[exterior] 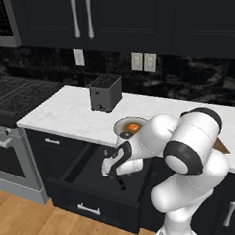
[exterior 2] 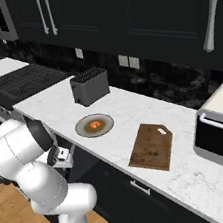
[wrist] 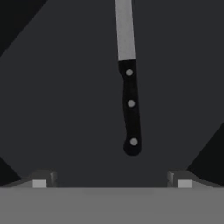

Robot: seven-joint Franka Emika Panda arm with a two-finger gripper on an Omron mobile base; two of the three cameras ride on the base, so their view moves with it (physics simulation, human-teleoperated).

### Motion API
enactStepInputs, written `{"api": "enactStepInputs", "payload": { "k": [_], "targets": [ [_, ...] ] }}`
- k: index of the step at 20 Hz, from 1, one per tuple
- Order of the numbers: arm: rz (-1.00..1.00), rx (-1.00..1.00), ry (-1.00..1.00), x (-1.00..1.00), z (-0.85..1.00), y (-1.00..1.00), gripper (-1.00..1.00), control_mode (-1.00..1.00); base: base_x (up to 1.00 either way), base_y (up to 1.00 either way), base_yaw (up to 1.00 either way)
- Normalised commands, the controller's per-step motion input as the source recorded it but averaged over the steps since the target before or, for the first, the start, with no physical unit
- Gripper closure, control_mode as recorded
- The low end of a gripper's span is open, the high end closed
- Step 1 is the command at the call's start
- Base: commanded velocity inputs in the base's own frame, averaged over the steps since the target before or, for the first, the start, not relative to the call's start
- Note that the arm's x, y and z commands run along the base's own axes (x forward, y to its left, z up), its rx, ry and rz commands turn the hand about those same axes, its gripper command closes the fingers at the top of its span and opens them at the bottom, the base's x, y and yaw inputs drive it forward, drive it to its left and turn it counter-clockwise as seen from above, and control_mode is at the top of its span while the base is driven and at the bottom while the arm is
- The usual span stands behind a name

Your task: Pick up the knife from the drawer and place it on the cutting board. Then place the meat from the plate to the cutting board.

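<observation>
The white marble-patterned counter (exterior 2: 159, 177) is running across the kitchen under dark upper cabinets, with a black gas stove (exterior: 11, 97) sitting at its far left end. Below the counter edge, the wide dark navy-black drawer (exterior: 87, 188) with a short silver bar handle is standing pulled out, its interior showing as a flat dark grey floor in the hand view. The white arm is reaching down over this drawer, and its two-finger gripper (exterior: 119, 181) is hanging above the drawer interior with its jaws spread wide, pinching nothing. A dark grey boxy toaster (exterior 2: 89, 86) is standing on the counter near the back wall. The flat rectangular brown wooden cutting board (exterior 2: 152, 148) is lying on the counter to the right of the round shallow plate (exterior 2: 84, 130) with a brownish-tan centre and pale grey rim; the two are lying near each other but apart. The slim knife (wrist: 130, 105) with a pale silvery-grey blade and a riveted dark handle is lying flat on the drawer floor, its handle end pointing toward the gripper and lying between the lines of the two fingertips (wrist: 41, 180) without touching them. The small orange-red lump of meat (exterior 2: 94, 124) is resting in the middle of the plate.
</observation>
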Motion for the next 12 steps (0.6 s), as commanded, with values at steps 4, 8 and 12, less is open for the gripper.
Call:
{"api": "enactStepInputs", "payload": {
  "k": [4,8,12],
  "targets": [
    [0.02,0.00,-0.06,0.09,-0.11,-0.09,-1.00,-1.00,0.00,0.00,0.00],
    [0.05,0.00,0.00,0.24,0.00,-0.18,-1.00,-1.00,0.00,0.00,0.00],
    [0.06,0.00,0.00,0.28,-0.04,-0.09,-1.00,-1.00,0.00,0.00,0.00]
  ]
}}
